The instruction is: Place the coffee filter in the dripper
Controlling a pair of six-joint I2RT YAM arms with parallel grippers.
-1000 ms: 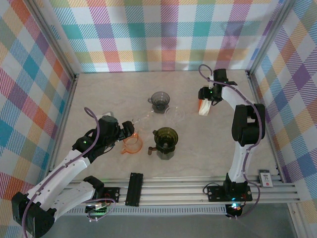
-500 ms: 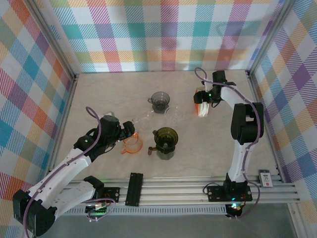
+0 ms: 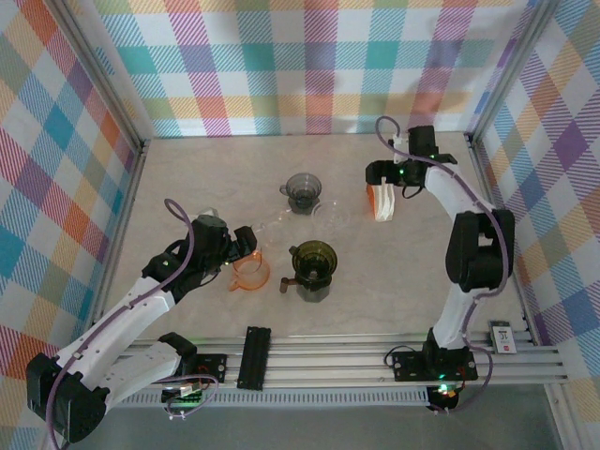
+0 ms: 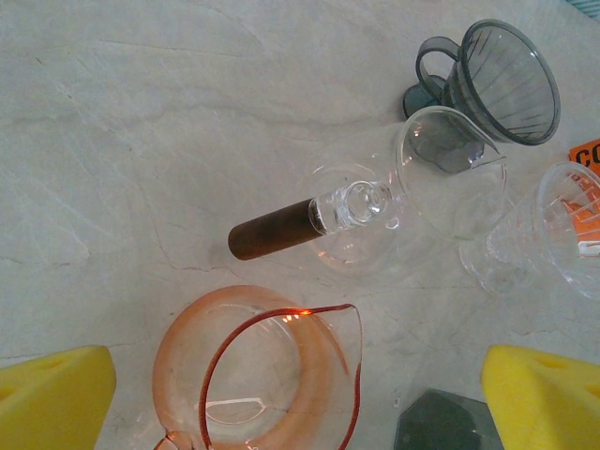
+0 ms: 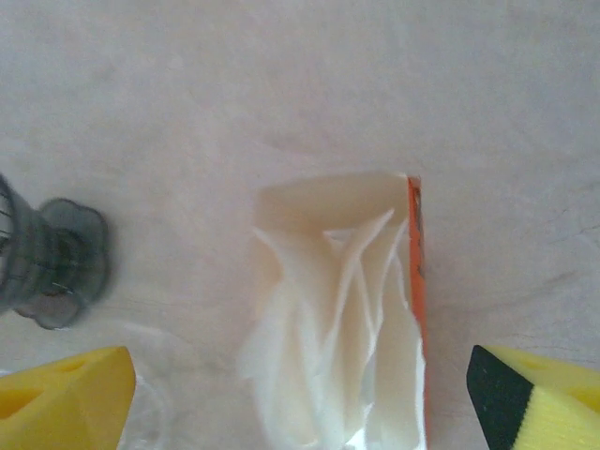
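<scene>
Honestly, the right gripper (image 5: 300,398) hung spread wide right over the coffee filters (image 5: 337,319) fanned inside their open orange box (image 5: 415,272); I'd pinch just one outer leaf. Left gripper (image 4: 300,398) gaped too.

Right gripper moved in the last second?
Yes. The right gripper shifted slightly left, toward the grey dripper, and its jaws opened over the coffee filter stack.

Overhead from behind; wrist cams close, downward; all share grey dripper (image 3: 303,190) (image 4: 502,80) (image 5: 47,267).
</scene>
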